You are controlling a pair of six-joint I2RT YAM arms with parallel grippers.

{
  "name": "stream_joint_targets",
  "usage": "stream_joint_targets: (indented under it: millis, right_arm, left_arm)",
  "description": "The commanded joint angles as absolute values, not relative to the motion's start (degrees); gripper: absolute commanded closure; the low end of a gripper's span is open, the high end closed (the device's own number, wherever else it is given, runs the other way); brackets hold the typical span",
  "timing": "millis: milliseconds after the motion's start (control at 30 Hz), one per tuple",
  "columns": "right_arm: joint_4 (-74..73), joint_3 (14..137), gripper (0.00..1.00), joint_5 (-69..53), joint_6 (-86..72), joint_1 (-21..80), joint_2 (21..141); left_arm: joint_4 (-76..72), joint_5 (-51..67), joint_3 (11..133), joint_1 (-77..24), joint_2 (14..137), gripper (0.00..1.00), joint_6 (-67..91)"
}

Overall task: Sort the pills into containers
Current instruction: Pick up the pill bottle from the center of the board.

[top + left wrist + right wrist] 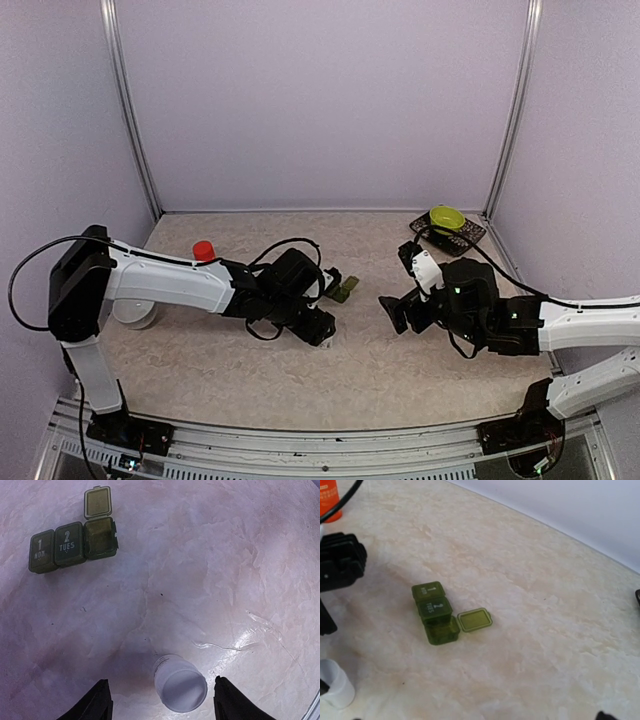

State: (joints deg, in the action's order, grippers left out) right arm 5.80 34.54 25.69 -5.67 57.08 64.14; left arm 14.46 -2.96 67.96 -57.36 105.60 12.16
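Note:
The containers [71, 544] are a dark green strip of three square compartments on the table. The lids marked "1 MON" and "2 TUES" are shut. The third compartment [100, 537] is open and looks empty, with its lid [97, 501] flipped back. The strip also shows in the right wrist view [435, 611] and the top view [345, 290]. A small white cup [179, 684] stands upright on the table between the fingers of my open left gripper [161, 680], which do not touch it. My right gripper [392, 312] hovers right of the strip, with only one fingertip [605, 715] showing. No pills show.
A red-capped bottle [203, 250] stands at the back left, also in the right wrist view [327, 500]. A yellow-green bowl [447, 217] sits on a dark tray [470, 238] at the back right. A white round object [135, 315] is by the left arm's base.

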Motion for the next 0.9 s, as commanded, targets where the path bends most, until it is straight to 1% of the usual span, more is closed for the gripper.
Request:
stream_joint_targets:
  millis: [0, 133, 267, 400, 500, 700, 867]
  right_arm:
    - [5.1, 35.2, 0.00, 27.0, -5.9, 56.5, 64.7]
    - [4.9, 35.4, 0.00, 27.2, -5.9, 56.4, 65.2]
    - [4.8, 35.5, 0.00, 27.0, -6.0, 56.3, 65.5]
    - [4.9, 35.4, 0.00, 26.9, -6.2, 56.2, 65.8]
    - [5.0, 35.3, 0.00, 26.9, -6.4, 56.2, 65.7]
    - [5.3, 34.8, 0.00, 26.6, -6.3, 56.1, 65.7]
    - [6.0, 34.0, 0.01, 24.9, -6.1, 56.2, 65.7]
  left_arm:
    - [14.9, -1.0, 69.8, -57.7, 107.0, 0.35, 12.0]
    - [15.1, 0.1, 70.3, -57.7, 107.7, 0.40, 11.9]
    - [15.4, 0.0, 70.4, -57.6, 107.9, 0.42, 11.8]
    - [15.2, 0.4, 70.7, -57.7, 108.5, 0.53, 11.8]
    - [15.1, 0.5, 70.8, -57.7, 108.8, 0.63, 11.8]
    - [14.8, 1.0, 70.8, -57.6, 109.2, 0.70, 11.6]
    - [14.9, 1.4, 71.1, -57.7, 108.4, 0.85, 11.5]
